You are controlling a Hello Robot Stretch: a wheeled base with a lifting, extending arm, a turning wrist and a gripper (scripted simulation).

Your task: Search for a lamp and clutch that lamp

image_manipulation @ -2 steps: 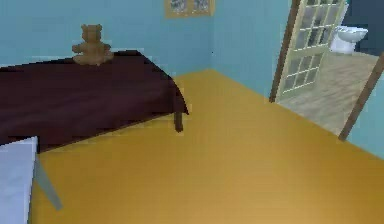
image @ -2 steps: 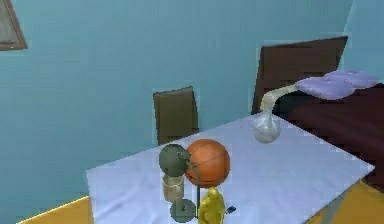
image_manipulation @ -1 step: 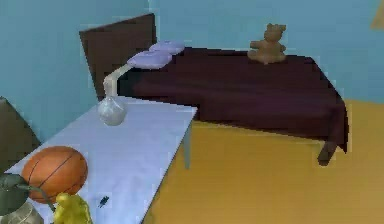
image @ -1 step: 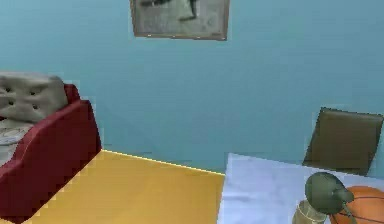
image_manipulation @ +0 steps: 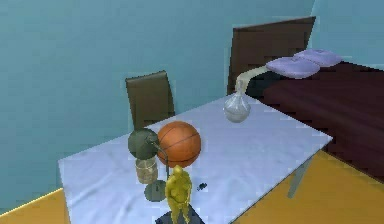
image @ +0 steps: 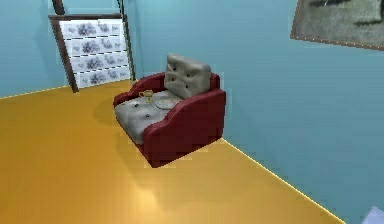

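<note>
In the arm side view, a lamp with a dark olive round head on a thin curved arm and a dark round base point(image_manipulation: 146, 152) stands on a table with a pale top point(image_manipulation: 255, 150); the pale jar beneath the head is separate. An orange basketball point(image_manipulation: 180, 143) sits right beside it. In front of both stands a small golden figure point(image_manipulation: 179, 195) on a dark foot. Farther along the table is a clear glass vase point(image_manipulation: 237, 106).
A brown chair point(image_manipulation: 150, 98) stands behind the table, and a bed point(image_manipulation: 335, 100) with a dark red cover and pale pillows point(image_manipulation: 300, 63) lies at the right. The forward view has a red armchair point(image: 185, 125) with a grey cushion point(image: 187, 78), a leaning shelf point(image: 95, 48) and open orange floor point(image: 70, 170).
</note>
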